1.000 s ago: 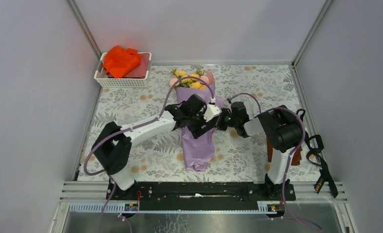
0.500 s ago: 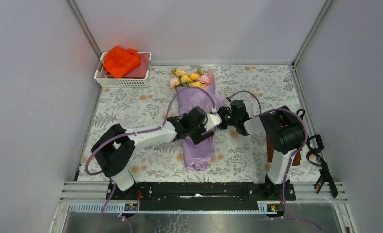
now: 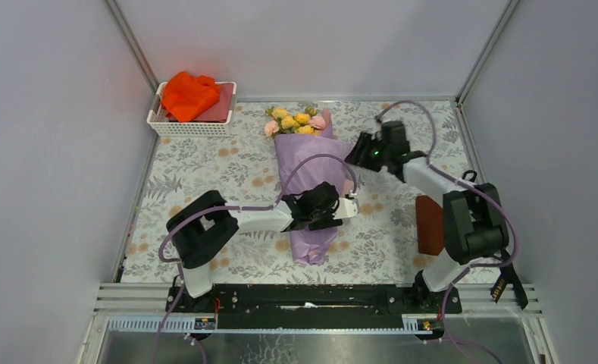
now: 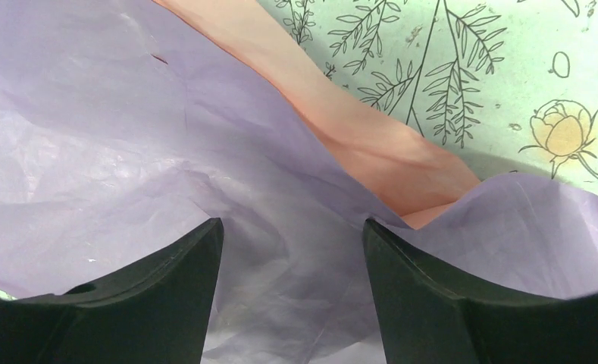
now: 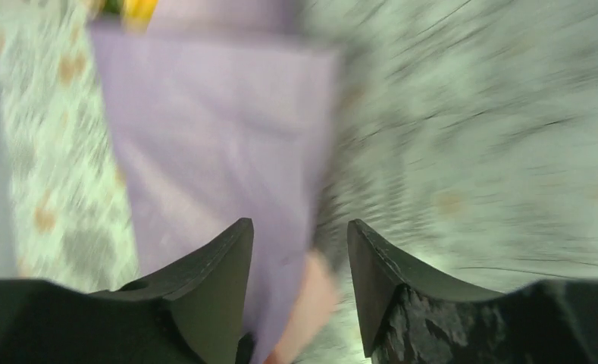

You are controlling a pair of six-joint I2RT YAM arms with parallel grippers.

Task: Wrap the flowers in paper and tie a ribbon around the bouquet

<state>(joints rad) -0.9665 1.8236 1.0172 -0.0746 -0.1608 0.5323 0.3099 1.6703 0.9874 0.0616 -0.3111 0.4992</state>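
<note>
The bouquet (image 3: 308, 174) lies lengthwise on the table, a long cone of lavender paper (image 4: 129, 136) with the yellow and pink flowers (image 3: 295, 123) at its far end. A pale pink layer (image 4: 371, 144) shows at the paper's right edge. My left gripper (image 3: 339, 212) (image 4: 292, 224) is low over the cone's lower right side, open, with crumpled paper under the gap. My right gripper (image 3: 358, 154) (image 5: 299, 225) hangs open, raised to the right of the cone's upper part, holding nothing. The black ribbon (image 3: 504, 265) hangs off the table's right edge.
A white basket (image 3: 159, 121) with orange cloth (image 3: 188, 95) stands at the back left corner. A brown pad (image 3: 430, 224) lies by the right arm's base. Grey walls close in the floral tablecloth (image 3: 205, 167) on three sides.
My right gripper has opened and swung up and back to the right, away from the bouquet. My left gripper has moved nearer along the cone and sunk lower over it.
</note>
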